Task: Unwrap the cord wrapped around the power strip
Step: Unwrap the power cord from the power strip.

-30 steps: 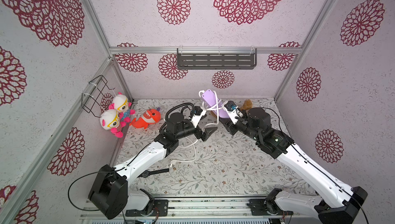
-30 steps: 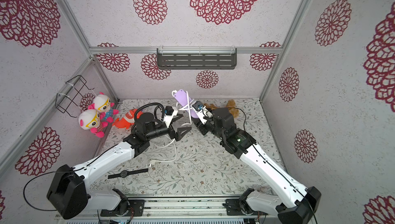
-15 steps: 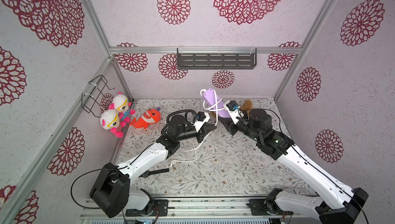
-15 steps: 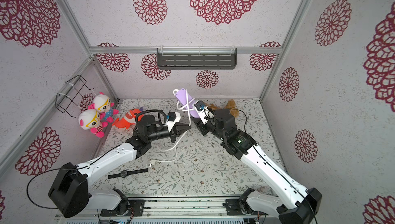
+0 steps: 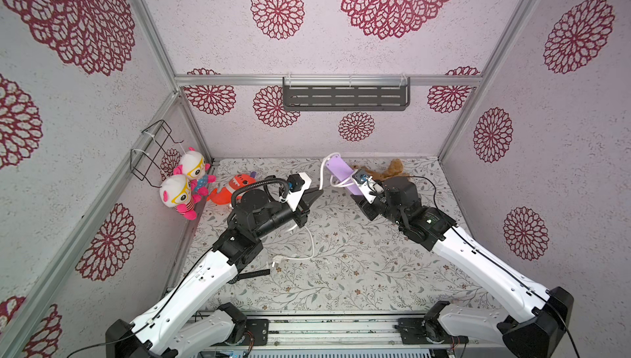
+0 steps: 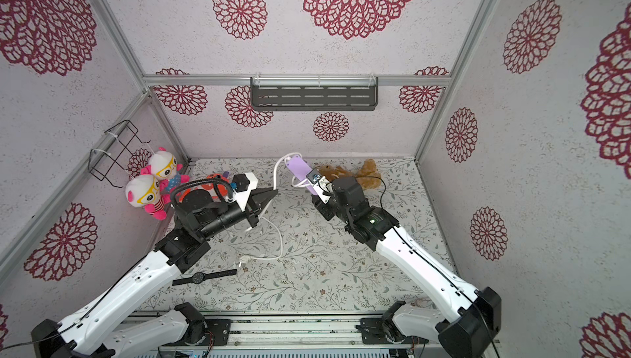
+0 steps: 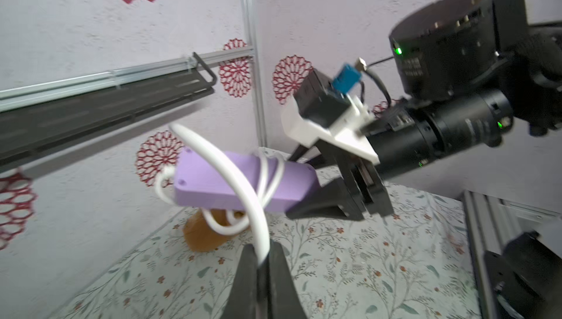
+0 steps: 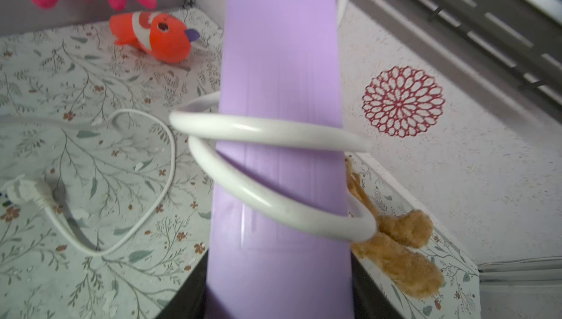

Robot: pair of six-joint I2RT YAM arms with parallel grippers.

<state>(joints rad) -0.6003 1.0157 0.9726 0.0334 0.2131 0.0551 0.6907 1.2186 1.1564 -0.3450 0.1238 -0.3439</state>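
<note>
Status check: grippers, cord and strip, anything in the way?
Both shut: left gripper on the cord, right gripper on the power strip, held off the table. Two loops around it; plug on the table. Brown plush close behind.

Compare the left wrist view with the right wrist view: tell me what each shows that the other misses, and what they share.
Only the left wrist view: the left gripper shut on the cord, and the whole right gripper clamping the power strip by one end.
Only the right wrist view: the plug lying on the table, and the clownfish toy.
Both: the power strip's plain back with cord loops around it, and the brown plush toy.
</note>
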